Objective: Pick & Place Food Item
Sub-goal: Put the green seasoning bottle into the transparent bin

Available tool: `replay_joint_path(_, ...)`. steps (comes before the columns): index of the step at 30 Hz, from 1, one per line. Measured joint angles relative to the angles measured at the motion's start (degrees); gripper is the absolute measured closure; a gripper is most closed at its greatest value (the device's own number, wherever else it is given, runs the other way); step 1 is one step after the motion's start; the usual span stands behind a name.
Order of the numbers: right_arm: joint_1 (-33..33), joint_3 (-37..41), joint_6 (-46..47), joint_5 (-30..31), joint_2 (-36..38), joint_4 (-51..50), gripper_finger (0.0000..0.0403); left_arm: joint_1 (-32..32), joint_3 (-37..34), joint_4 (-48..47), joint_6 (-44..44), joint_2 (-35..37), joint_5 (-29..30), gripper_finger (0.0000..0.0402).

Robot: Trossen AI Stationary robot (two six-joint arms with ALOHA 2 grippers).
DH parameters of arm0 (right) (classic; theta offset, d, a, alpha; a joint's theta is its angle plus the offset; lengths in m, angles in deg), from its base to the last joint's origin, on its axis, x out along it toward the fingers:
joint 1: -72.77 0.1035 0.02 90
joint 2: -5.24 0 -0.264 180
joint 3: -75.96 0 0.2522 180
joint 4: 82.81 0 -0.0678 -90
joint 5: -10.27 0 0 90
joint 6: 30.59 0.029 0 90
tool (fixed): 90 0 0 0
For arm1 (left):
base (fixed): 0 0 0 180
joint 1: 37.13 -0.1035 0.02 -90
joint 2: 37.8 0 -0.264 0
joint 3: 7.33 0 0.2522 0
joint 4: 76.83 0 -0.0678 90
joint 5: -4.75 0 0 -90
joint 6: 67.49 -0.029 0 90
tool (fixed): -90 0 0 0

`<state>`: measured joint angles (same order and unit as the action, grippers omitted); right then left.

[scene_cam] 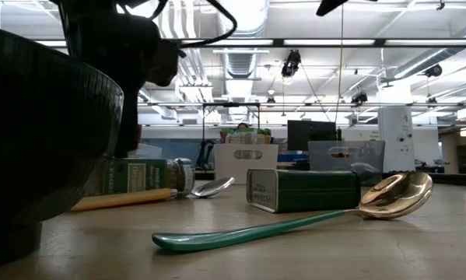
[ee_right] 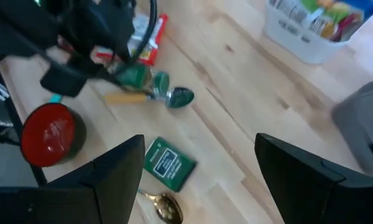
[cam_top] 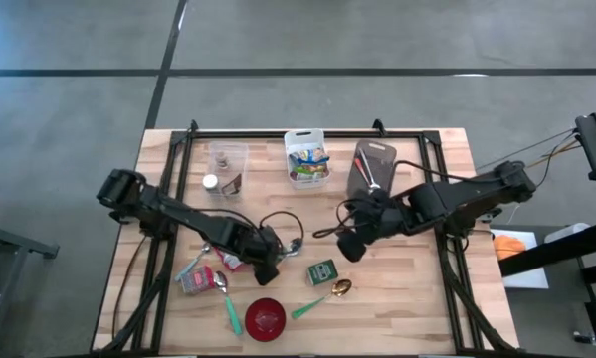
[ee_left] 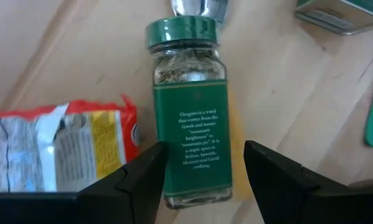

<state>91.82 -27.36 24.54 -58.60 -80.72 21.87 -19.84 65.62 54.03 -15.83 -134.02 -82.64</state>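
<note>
Wooden slatted table [cam_top: 417, 298], dark frame along the edges.

At the far edge, in a row:
- clear plastic tub [cam_top: 227, 164], small items inside, not identifiable
- white basket [cam_top: 305, 157], filled with coloured packets
- dark grey container [cam_top: 371, 167]

Toward the near edge:
- red bowl [cam_top: 266, 318], upright
- green tin [cam_top: 321, 271], lying flat, label up
- gold-bowled spoon [cam_top: 317, 302] with green handle, just beside the tin, handle angled toward the bowl
- second green-handled spoon [cam_top: 228, 306], silver bowl, lying left of the red bowl
- red and silver snack packet [cam_top: 196, 279], flat on the boards, close to the second spoon's bowl
</note>
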Motion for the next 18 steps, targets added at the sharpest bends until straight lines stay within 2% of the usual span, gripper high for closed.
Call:
replay_joint_path(3,1.4,0.07,0.18,1.98,0.69,0.02,0.0103,0.09,2.01,-1.29,-1.95,-2.19,1.01,0.0183)
replay_joint_path(9,3.39,0.09,1.29,2.06,1.26,-0.43,0.0103,0.15,4.09,-2.64,-3.94,-5.66,1.77,0.0183)
replay_joint_path(18,4.68,0.11,2.74,2.34,1.21,-0.73,0.0103,0.26,4.16,-3.03,-6.02,-7.76,2.14,0.0183)
